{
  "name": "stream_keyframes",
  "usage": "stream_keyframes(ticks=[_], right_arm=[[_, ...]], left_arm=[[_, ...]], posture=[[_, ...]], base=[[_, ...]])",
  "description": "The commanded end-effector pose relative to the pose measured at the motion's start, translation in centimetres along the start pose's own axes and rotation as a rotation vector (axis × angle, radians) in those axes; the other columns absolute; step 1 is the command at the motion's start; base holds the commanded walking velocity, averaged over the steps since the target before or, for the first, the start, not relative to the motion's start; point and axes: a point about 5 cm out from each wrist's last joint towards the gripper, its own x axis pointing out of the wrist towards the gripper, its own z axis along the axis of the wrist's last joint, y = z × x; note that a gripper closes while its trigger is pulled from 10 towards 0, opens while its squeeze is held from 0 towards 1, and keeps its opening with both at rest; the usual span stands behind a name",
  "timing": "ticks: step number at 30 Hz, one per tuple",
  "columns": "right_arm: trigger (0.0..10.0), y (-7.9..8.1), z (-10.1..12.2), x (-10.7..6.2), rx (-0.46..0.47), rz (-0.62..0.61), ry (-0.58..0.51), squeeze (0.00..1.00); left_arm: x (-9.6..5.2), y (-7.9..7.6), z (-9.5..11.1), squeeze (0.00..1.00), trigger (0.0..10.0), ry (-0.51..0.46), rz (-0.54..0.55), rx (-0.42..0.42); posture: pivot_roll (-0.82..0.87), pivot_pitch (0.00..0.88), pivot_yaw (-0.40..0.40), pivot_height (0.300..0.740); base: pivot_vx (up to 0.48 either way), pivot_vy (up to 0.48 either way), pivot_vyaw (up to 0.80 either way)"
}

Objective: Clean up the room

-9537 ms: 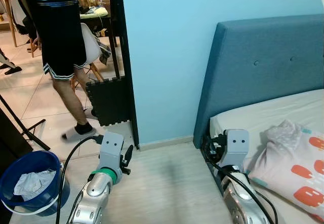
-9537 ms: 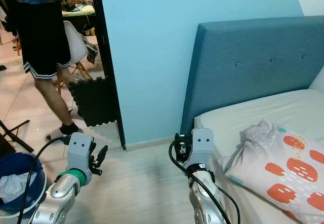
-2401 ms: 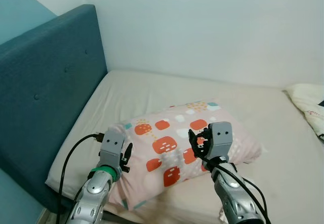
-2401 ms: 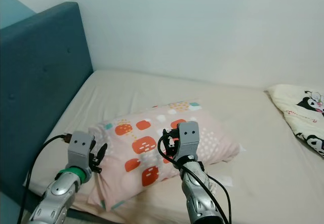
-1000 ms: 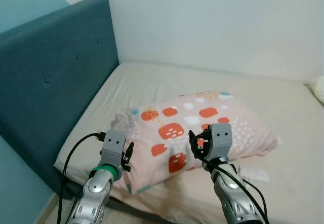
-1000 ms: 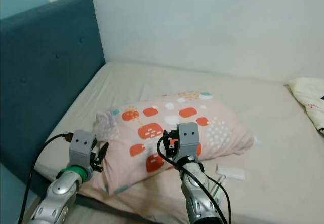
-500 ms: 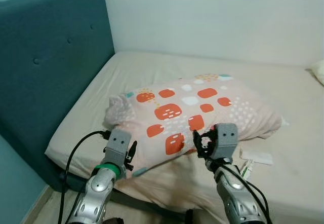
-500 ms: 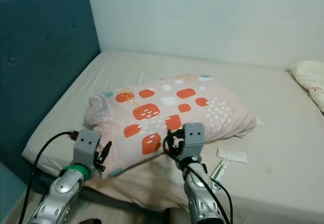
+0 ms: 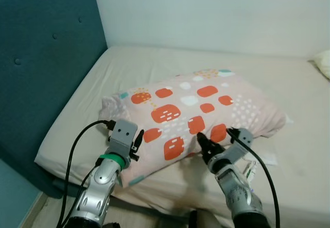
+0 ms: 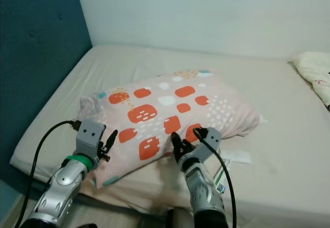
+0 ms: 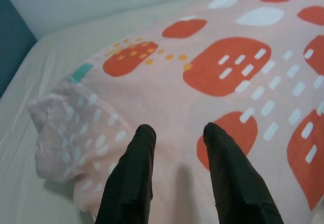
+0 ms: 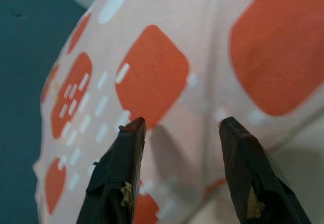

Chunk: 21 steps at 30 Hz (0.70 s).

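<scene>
1. A pink pillow [image 9: 196,114] with orange patches lies on the bed [image 9: 154,68], near its front edge and the blue headboard [image 9: 36,58].
2. The left gripper [image 11: 177,133] hovers just over the pillow's near-left corner, jaws parted and empty.
3. The right gripper [image 12: 177,127] points at the pillow's front edge, jaws wide and empty.
4. A small white packet [image 10: 234,157] lies just beside the pillow.
</scene>
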Motion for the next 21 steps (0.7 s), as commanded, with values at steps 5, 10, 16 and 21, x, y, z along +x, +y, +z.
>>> stream_keyframes(ticks=[5,10,16,21], right_arm=[[10.0,-1.7,-0.2,0.4,0.125,-0.093,0.037,0.00],[10.0,-2.9,0.3,0.5,0.262,-0.176,0.035,0.00],[10.0,-3.2,-0.3,0.6,0.318,-0.212,0.036,0.00],[10.0,-2.3,0.5,1.2,0.312,-0.117,0.005,0.00]], left_arm=[[-0.6,-0.4,-0.3,0.00,10.0,0.021,-0.012,-0.004],[-1.4,0.5,0.5,0.00,10.0,0.007,0.039,-0.007],[-2.8,1.9,0.3,0.00,10.0,0.031,0.081,0.016],[-3.7,2.2,0.6,0.00,10.0,0.036,0.089,0.021]], posture=[[-0.13,0.106,0.053,0.599],[-0.04,0.147,0.028,0.599],[0.00,0.186,0.028,0.599],[0.03,0.226,0.054,0.599]], base=[[0.000,0.000,0.00],[0.000,0.000,0.00],[0.000,0.000,0.00],[0.000,0.000,0.00]])
